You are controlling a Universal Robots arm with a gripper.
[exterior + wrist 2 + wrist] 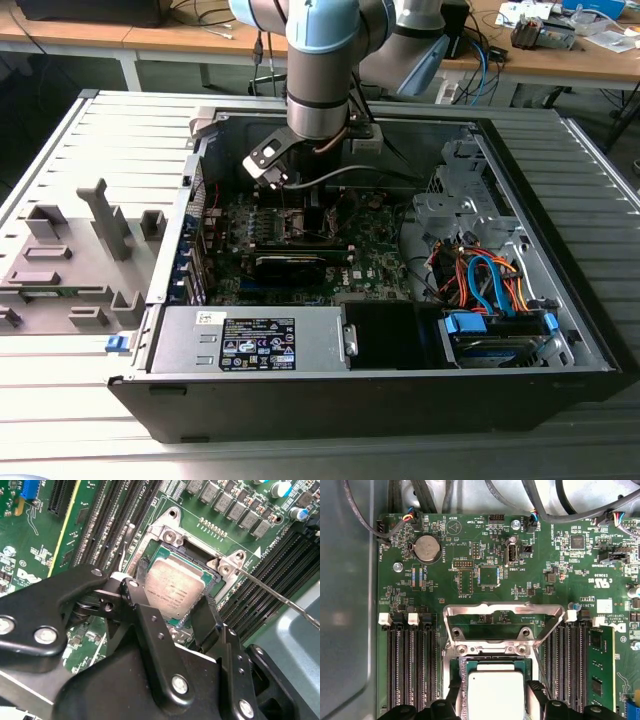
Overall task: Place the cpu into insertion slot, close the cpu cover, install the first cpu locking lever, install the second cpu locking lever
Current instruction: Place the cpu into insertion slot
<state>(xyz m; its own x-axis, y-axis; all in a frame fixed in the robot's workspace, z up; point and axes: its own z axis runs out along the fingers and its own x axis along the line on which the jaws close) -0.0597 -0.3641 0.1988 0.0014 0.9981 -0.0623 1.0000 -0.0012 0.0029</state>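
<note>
My claw (168,599) is open around the cpu (495,694), not gripping it. In both wrist views the cpu lies in the slot (455,670), silvery face up. In the exterior view this spot is toward 12 o'clock on the board (375,255).

The cover (502,625) stands open past the slot, and it has not been lowered. A thin lever (280,597) runs out over the board just beside the slot and is not latched.

Risk, in my judgement: the cpu may not be fully seated. Any sideways drag or tilt from my claw could lift one corner onto the slot's rim or press it onto the contacts beneath. The lever is close enough to my claw to snag.

Orientation: the cpu lies flat with its edges parallel to the slot's rim. It is square, so it has no long axis.
</note>
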